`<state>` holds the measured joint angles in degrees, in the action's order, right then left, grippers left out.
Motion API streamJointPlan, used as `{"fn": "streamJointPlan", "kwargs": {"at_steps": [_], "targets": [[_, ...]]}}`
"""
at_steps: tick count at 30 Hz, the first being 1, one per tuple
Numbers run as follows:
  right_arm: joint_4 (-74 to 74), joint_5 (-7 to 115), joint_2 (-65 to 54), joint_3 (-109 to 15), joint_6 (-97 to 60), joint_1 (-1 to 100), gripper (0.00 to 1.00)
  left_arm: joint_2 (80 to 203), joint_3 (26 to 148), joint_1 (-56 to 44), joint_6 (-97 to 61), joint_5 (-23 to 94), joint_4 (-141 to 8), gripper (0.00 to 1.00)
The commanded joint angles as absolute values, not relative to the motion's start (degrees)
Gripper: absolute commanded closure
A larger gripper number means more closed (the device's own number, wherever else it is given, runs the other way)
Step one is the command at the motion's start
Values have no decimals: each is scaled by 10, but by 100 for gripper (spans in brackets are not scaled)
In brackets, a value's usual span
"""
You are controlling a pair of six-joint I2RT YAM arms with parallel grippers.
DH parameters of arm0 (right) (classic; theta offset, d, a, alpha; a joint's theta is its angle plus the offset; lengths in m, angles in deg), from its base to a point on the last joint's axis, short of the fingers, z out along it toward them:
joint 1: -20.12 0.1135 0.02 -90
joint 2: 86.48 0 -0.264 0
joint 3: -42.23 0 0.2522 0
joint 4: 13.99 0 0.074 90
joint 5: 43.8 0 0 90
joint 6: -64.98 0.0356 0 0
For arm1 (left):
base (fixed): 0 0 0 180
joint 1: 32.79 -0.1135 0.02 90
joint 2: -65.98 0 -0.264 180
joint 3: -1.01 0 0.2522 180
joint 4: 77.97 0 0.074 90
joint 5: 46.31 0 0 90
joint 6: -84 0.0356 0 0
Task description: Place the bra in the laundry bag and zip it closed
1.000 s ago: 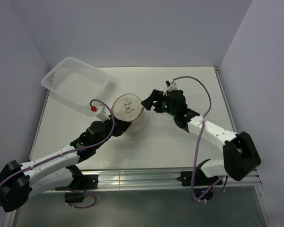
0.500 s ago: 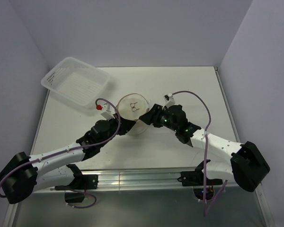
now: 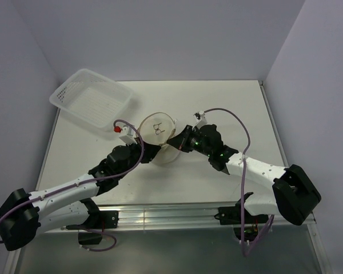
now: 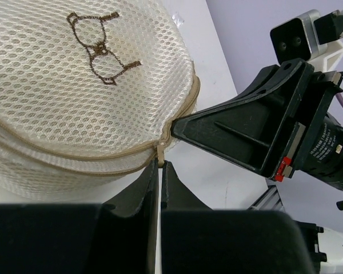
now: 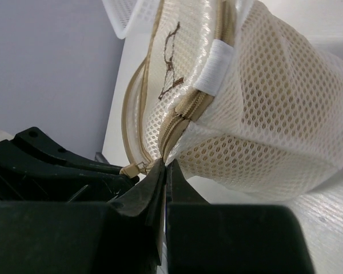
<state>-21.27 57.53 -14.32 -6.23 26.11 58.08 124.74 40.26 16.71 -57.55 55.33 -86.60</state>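
step: zipping the laundry bag (image 3: 158, 130) closed
left gripper (image 4: 160, 169): jaws were pinched on the zipper pull (image 4: 160, 152)
right gripper (image 5: 164, 167): jaws were clamped on the bag's seam
next: probably drawing the pull along the rim

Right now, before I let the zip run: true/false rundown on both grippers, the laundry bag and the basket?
1. Both grippers are shut. True: the left gripper and the right gripper show no real gap between their fingers.
2. The left gripper is on the tan zipper pull. True.
3. The laundry bag sits inside the white perforated basket. False: it stands on the table, beside the basket.
4. The right gripper hovers over the basket. False: its tips meet the bag at the zip seam, facing the left gripper.
5. The bag's spectacles mark faces down. False: it is on the lid, facing up.
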Motion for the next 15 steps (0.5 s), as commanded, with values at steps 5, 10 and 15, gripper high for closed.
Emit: {"fn": "streamJointPlan", "kwargs": {"at_steps": [5, 10, 15], "targets": [[-211, 540, -141, -86, 188, 535, 100, 1173, 406, 170, -515, 635, -805, 100], [-211, 586, -127, -92, 146, 479, 100, 1129, 402, 170, -486, 693, -757, 100], [-198, 617, -85, -128, 116, 438, 100, 1094, 401, 170, -477, 713, -726, 100]]}}
